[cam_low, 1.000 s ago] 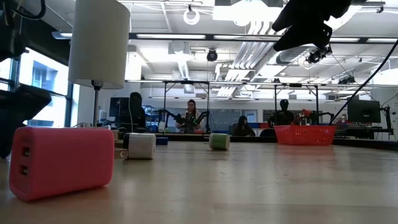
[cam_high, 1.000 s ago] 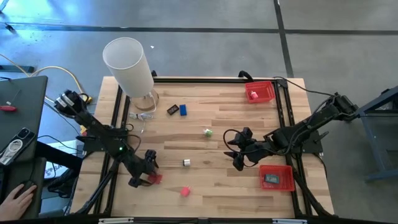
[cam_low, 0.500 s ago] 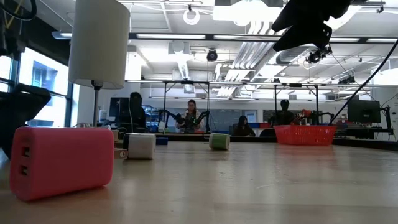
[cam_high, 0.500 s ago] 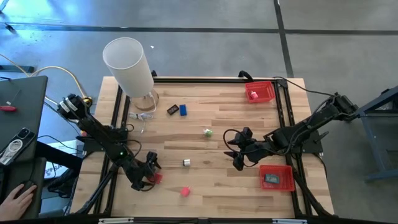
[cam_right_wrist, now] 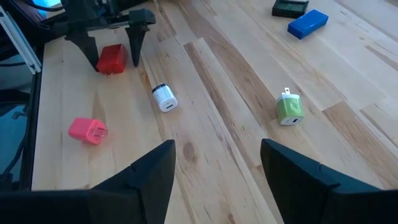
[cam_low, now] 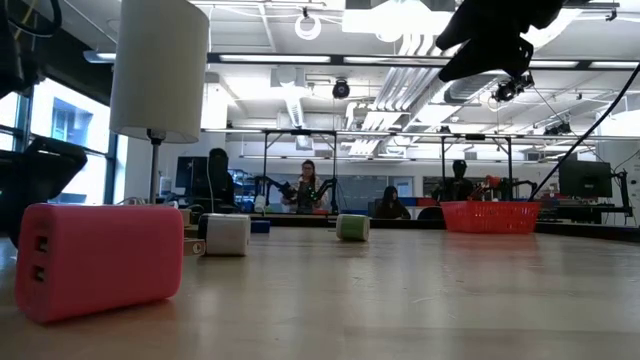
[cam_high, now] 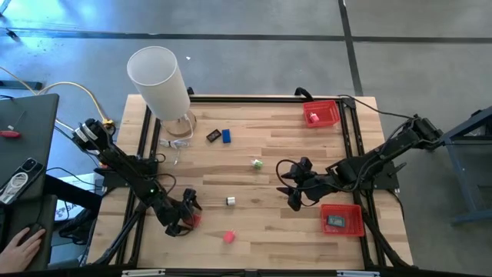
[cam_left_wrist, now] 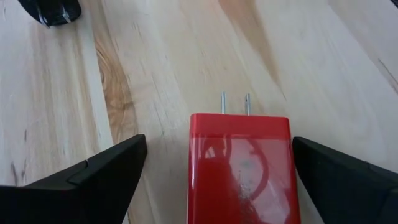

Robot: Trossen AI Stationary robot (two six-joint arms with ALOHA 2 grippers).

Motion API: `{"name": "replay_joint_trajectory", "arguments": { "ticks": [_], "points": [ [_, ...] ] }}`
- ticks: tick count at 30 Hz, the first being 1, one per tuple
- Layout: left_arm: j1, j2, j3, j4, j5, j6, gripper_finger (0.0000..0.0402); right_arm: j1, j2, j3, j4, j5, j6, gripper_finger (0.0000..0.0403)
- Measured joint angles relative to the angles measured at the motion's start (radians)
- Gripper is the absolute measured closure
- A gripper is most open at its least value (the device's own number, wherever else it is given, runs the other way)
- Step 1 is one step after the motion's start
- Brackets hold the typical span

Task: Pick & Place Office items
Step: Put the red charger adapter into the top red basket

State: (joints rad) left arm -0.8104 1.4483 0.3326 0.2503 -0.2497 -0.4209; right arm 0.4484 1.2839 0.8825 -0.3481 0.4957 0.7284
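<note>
A red charger [cam_left_wrist: 239, 171] lies flat on the wooden table near its front left, its two prongs [cam_left_wrist: 235, 102] pointing away from my left gripper [cam_high: 183, 218]. The gripper is open and slants down, with one finger [cam_left_wrist: 93, 177] on each side of the charger and a gap only to the left one. My right gripper [cam_right_wrist: 217, 186] hangs open above the table's right middle, holding nothing. Other office items lie loose on the table: a pink charger [cam_high: 228, 237], a white one [cam_high: 230, 201], a green one [cam_high: 257, 163], a blue piece [cam_high: 226, 135] and a black piece [cam_high: 214, 136].
A red tray [cam_high: 341, 228] at the front right holds a dark item; another red tray [cam_high: 321, 121] at the far right holds a red piece. A tall white cylinder [cam_high: 158, 81] stands at the far left corner. A person's hand [cam_high: 19, 245] rests beside the table.
My left gripper has sunk toward the table and moved a little toward the near edge. It is still open, and its fingers now straddle the red charger. The charger and my right arm have kept still.
</note>
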Motion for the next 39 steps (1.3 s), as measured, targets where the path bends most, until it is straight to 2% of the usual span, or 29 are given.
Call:
{"name": "replay_joint_trajectory", "arguments": {
  "ticks": [10,21,30,39],
  "points": [
    [-0.022,0.001,-0.046,0.058,-0.038,-0.003,0.0077,0.0,0.0,0.0,0.001,0.0,0.0,0.0179],
    [-0.024,0.001,-0.054,0.061,-0.053,0.003,0.0195,0.0,0.0,0.0,0.014,0.0,0.0,0.0179],
    [-0.024,0.002,-0.055,0.084,-0.058,0.008,0.02,0.0,0.0,0.0,0.046,-0.001,0.0,0.0179],
    [-0.026,0.003,-0.055,0.136,-0.105,0.0,0.0195,0.0,0.0,0.0,0.046,-0.001,0.0,0.0179]
  ]
}}
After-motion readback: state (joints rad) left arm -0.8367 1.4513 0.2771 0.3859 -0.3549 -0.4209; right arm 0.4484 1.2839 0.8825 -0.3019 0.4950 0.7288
